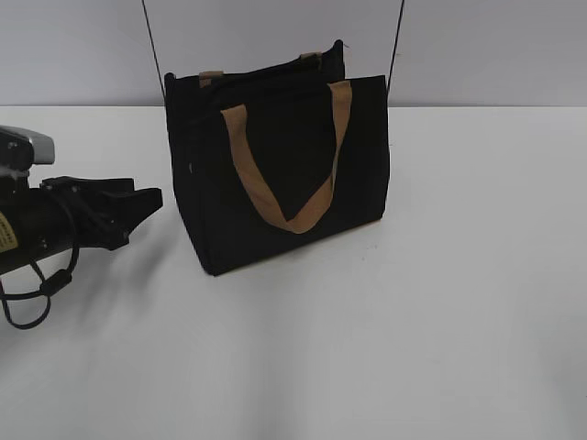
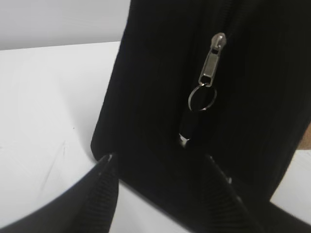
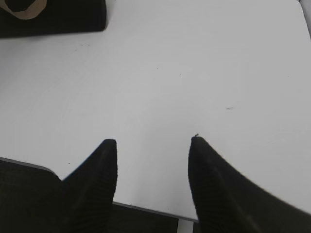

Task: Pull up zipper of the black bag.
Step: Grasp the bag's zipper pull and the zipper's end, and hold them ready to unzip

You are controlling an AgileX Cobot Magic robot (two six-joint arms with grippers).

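Observation:
The black bag (image 1: pixel 275 165) stands upright on the white table, with a tan strap handle (image 1: pixel 293 215) hanging down its front. My left gripper (image 1: pixel 151 202) is open, level with the bag's left end and a short way from it. In the left wrist view the open jaws (image 2: pixel 160 158) face that end of the bag (image 2: pixel 146 97). The zipper's silvery pull (image 2: pixel 211 60) with a small ring (image 2: pixel 202 97) hangs there, above and ahead of the fingertips. My right gripper (image 3: pixel 152 141) is open and empty over bare table. A bag corner (image 3: pixel 58 19) shows far up left.
The white table (image 1: pixel 459 321) spreads round the bag. Two thin dark lines (image 1: pixel 151 37) (image 1: pixel 396 46) rise behind the bag against the pale wall. The table's near edge (image 3: pixel 146 208) lies under the right gripper. The right arm is out of the exterior view.

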